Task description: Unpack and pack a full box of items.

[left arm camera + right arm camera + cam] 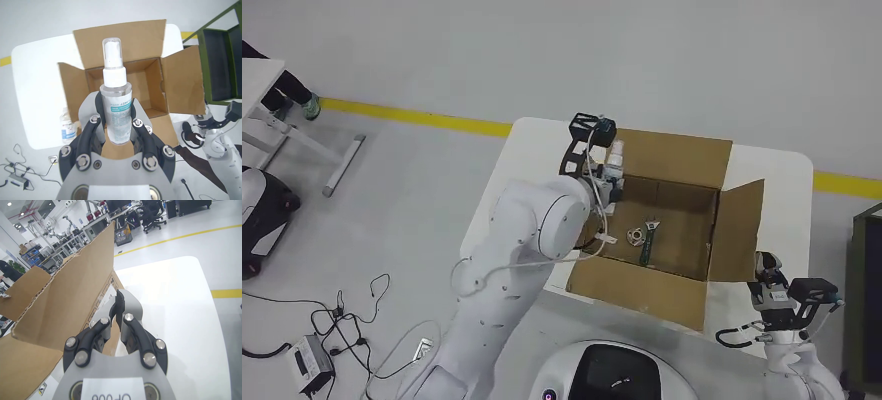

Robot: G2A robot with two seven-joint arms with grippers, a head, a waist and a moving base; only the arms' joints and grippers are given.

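box (672, 158): open cardboard carton at centre-right of the top view, standing on the white table (787, 170), flaps spread outward.
box contents: a wrench (650, 242) lies flat on the floor; a small pale item (632, 236) sits just beside its head, too small to identify.
spray bottle (114, 75): clear body with a printed label and a white pump under a clear cap; held over the box's upper-left corner as the top view shows it.
left gripper (116, 102): clenched on the spray bottle's labelled body, one finger on each side.
right gripper (117, 308): pads pressed together with nothing between them; at lower right of the top view, just outside the box's right flap, over the table.
second bottle (69, 127): small and clear with a blue-and-white label; lies on its side on the table just beside the box's outer wall.
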